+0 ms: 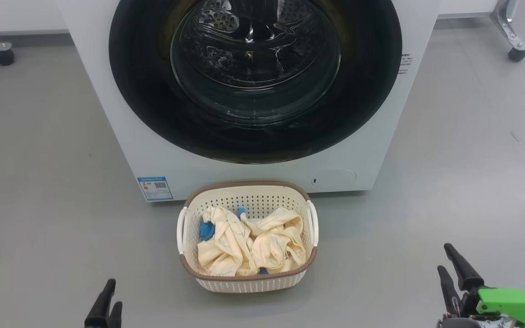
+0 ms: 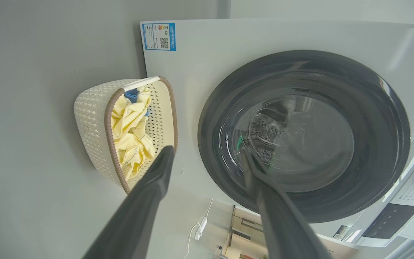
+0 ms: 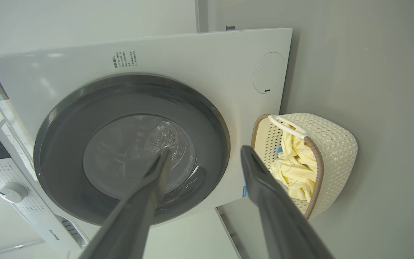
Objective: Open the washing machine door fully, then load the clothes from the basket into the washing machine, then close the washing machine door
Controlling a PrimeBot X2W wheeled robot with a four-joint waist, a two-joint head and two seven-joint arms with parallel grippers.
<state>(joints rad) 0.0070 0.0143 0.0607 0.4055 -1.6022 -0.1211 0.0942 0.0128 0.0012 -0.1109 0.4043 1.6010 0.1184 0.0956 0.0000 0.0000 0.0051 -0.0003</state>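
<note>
Clothes (image 1: 249,241) lie heaped in the basket (image 1: 249,282), which stands on the floor (image 1: 39,182) just in front of the washing machine (image 1: 130,150). The washing machine door (image 1: 144,91) sits shut against the front, with the drum dimly visible through its glass. The left jaws and the right jaws both stand wide, holding nothing, well above the floor and well apart from the basket.
</note>
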